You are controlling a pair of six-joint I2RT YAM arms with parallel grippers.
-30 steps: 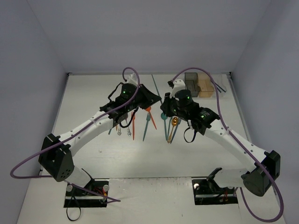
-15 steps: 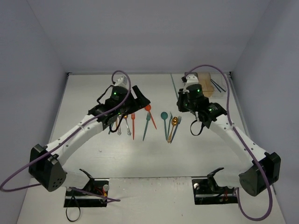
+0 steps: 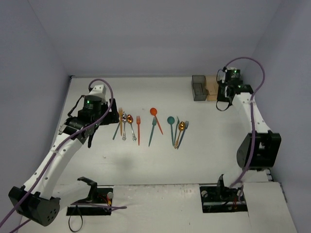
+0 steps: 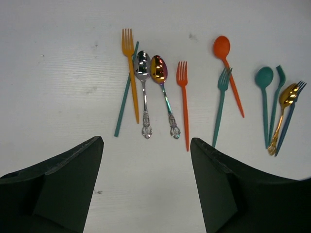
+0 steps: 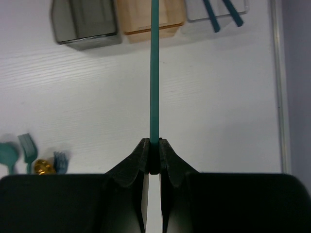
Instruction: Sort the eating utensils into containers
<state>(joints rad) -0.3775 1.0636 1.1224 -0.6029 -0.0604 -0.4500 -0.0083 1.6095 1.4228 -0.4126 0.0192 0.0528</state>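
Chopstick, clenched in the right claw, points at the bins ahead, likely bound for the clear bin ahead-right; left claw, released, faces utensils ahead.

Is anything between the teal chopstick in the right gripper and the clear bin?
Nothing visible. The teal chopstick, clamped in the right gripper, points toward the orange-tan bin; the clear bin beside it holds two teal chopsticks.

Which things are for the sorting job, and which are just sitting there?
For the job: forks and spoons in a row, teal chopstick in the right gripper, grey bin, orange bin, clear bin.
Just there: purple cables, black base plates.
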